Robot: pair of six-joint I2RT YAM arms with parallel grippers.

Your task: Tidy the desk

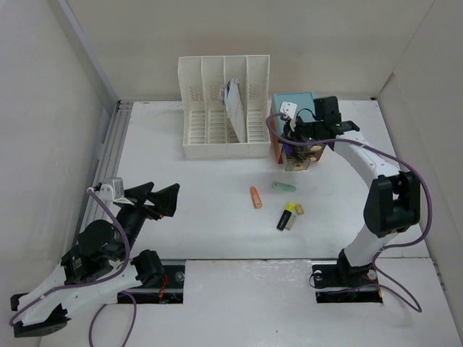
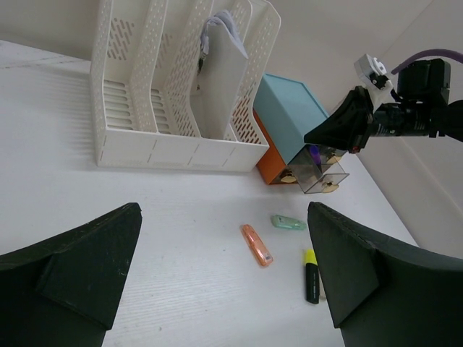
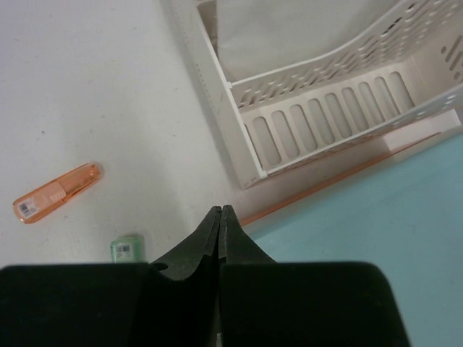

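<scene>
right fingers (image 3: 206, 235) – I am seeing them pressing tight together, nothing between, hanging at the teal drawer box (image 1: 300, 101) | left fingers (image 2: 79, 267) are standing wide, holding nothing | tabletop (image 1: 217, 231) is lying under both arms – carrying the file rack (image 1: 224, 108) and a yellow-black marker (image 1: 287, 216)

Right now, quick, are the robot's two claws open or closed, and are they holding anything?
Left claw: open, holding nothing.
Right claw: closed tight, nothing seen in it.
</scene>
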